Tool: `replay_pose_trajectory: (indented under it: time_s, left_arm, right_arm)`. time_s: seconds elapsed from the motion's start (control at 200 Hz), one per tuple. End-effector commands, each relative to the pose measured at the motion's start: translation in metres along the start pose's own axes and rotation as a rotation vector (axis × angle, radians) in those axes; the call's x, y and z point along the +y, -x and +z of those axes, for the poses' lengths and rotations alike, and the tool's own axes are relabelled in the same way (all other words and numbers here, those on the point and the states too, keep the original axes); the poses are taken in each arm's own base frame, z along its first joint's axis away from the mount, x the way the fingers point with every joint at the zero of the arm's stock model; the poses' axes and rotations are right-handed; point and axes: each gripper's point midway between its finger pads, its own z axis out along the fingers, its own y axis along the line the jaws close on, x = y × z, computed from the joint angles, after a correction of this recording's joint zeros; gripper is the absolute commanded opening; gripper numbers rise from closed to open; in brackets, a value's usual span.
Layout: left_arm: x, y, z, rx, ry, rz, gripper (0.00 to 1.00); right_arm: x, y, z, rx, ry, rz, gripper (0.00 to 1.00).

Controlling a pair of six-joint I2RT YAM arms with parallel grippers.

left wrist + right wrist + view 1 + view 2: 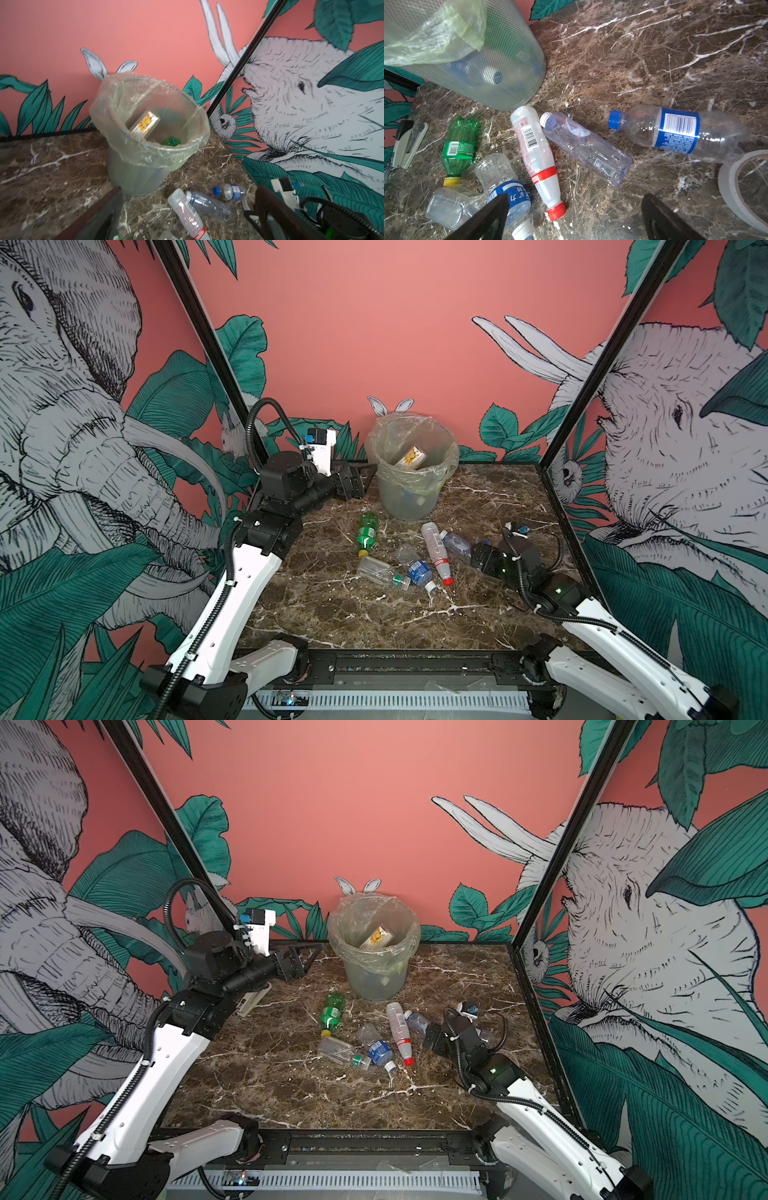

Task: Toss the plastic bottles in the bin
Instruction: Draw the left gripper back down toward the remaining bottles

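Observation:
The bin (409, 502) (374, 977) (135, 176) stands at the back of the marble table, lined with a clear bag. A green bottle (171, 141) lies inside it. Several plastic bottles lie in front of it: a green one (367, 533) (458, 145), a red-capped one (436, 551) (535, 153), a blue-labelled one (417, 570), a squarish clear one (380, 570), a white-capped clear one (457, 545) (585, 145) and a blue-capped one (675, 131). My left gripper (365, 479) (189, 189) hangs open beside the bin's left rim. My right gripper (478, 558) (575, 197) is open, low over the table by the white-capped bottle.
A white-and-black stapler (249, 1004) (406, 143) lies left of the bottles under my left arm. A tape roll (737, 193) lies near the right gripper. A flower-printed carton (411, 457) leans inside the bin. Black frame posts and printed walls close the table's sides and back.

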Motion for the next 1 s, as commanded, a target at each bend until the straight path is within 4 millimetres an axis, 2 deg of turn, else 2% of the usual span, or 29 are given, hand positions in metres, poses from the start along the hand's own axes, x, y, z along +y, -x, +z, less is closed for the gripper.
replay_pose_trajectory:
  time_s: [0.0, 0.27, 0.585, 0.695, 0.995]
  left_arm:
    - [0.013, -0.018, -0.006, 0.021, 0.051, 0.005, 1.0]
    - [0.03, -0.061, -0.006, 0.136, 0.093, -0.029, 1.0]
    - [0.048, -0.112, -0.015, 0.227, 0.146, -0.081, 0.99]
    - [0.05, -0.134, -0.014, 0.253, 0.123, -0.139, 0.99]
    - [0.071, -0.183, -0.021, 0.349, 0.2, -0.214, 0.99]
  right_arm:
    - [0.01, 0.009, 0.0, -0.032, 0.038, 0.009, 0.99]
    - [0.012, 0.002, 0.006, -0.01, 0.054, -0.011, 0.99]
    - [0.014, -0.012, 0.015, 0.075, 0.018, -0.079, 0.99]
    - [0.023, -0.014, 0.02, 0.086, 0.009, -0.116, 0.99]
    - [0.049, -0.027, 0.034, 0.124, 0.033, -0.183, 0.99]
